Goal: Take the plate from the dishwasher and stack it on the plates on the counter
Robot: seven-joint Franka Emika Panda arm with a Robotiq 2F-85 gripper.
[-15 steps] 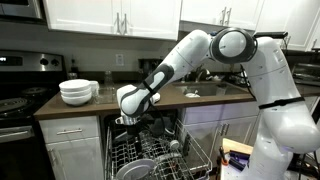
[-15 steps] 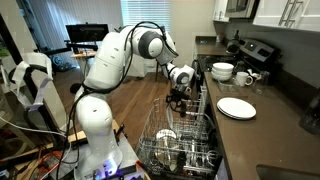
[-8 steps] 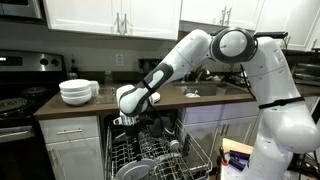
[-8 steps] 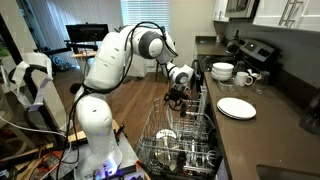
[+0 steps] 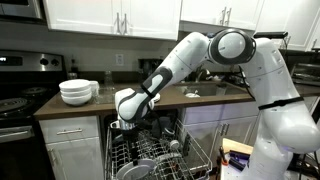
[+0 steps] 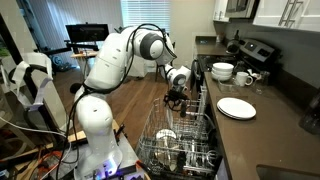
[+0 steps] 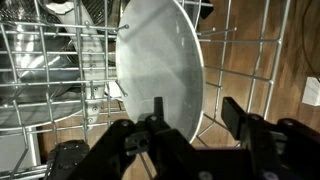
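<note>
In the wrist view, the plate point(image 7: 160, 62) stands on edge in the dishwasher's wire rack point(image 7: 50, 90). It is round and pale grey-white. My gripper point(image 7: 196, 115) is open. One finger is in front of the plate's face and the other is beyond its right rim, so the rim lies between them. In both exterior views the gripper point(image 5: 125, 122) point(image 6: 178, 96) is low over the pulled-out rack point(image 5: 150, 155) point(image 6: 180, 140). The low stack of white plates point(image 6: 236, 107) lies on the dark counter point(image 6: 262, 135).
A taller stack of white bowls point(image 5: 77, 92) point(image 6: 222, 71) stands on the counter point(image 5: 60, 108) near the black stove point(image 5: 18, 102). Other dishes fill the rack. White cabinets hang above. My own arm stands at the left point(image 6: 30, 80) in the second exterior view.
The gripper has sunk slightly lower toward the rack and the plate. Nothing else has moved.
</note>
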